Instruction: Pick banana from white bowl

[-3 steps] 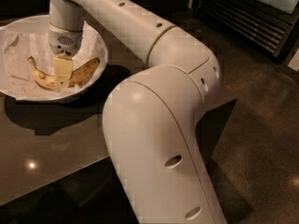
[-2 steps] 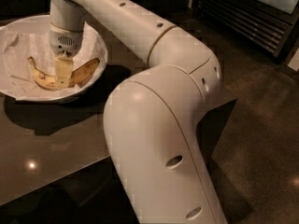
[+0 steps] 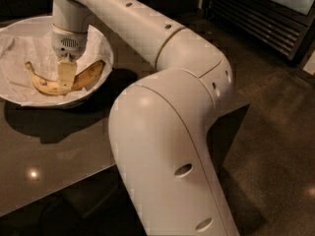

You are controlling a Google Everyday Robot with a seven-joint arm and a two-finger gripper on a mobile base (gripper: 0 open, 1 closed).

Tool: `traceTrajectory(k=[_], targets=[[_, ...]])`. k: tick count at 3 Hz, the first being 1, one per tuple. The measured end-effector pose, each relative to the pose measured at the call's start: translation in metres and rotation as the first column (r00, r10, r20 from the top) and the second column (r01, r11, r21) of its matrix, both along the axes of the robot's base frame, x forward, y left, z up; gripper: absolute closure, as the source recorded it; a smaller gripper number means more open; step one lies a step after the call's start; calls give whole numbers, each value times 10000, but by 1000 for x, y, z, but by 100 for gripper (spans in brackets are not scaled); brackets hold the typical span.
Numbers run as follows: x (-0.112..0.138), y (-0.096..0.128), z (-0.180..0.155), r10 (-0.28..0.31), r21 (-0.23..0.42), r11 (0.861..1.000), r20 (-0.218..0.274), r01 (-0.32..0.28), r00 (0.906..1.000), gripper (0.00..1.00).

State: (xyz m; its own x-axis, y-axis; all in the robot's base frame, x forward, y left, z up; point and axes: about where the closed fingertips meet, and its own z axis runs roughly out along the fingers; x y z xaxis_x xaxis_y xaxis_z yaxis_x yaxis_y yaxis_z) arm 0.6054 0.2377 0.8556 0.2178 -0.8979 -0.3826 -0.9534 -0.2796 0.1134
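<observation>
The white bowl (image 3: 19, 38), lined with crinkled white paper, stands at the far left of the dark table. The banana (image 3: 91, 73), yellow with brown speckles, lies curved in the bowl with its stem tip to the left. My gripper (image 3: 66, 78) reaches straight down from the white arm into the bowl and sits over the banana's middle, covering that part of it. The banana rests on the paper lining.
The dark glossy table (image 3: 59, 156) ends in a front edge at the lower left and a corner at the right. My arm's large white elbow (image 3: 167, 146) fills the middle foreground. A dark cabinet with slats (image 3: 266, 18) stands at the back right, above brown floor.
</observation>
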Motion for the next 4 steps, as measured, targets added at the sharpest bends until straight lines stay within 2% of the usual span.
traceTrajectory(k=[1, 2, 4], targets=[[0, 0, 0, 0, 1, 10000, 0, 0, 10000, 100], [4, 3, 1, -111, 221, 9997, 198, 107, 9997, 100], [4, -13, 22, -382, 473, 9982, 403, 363, 9985, 100]])
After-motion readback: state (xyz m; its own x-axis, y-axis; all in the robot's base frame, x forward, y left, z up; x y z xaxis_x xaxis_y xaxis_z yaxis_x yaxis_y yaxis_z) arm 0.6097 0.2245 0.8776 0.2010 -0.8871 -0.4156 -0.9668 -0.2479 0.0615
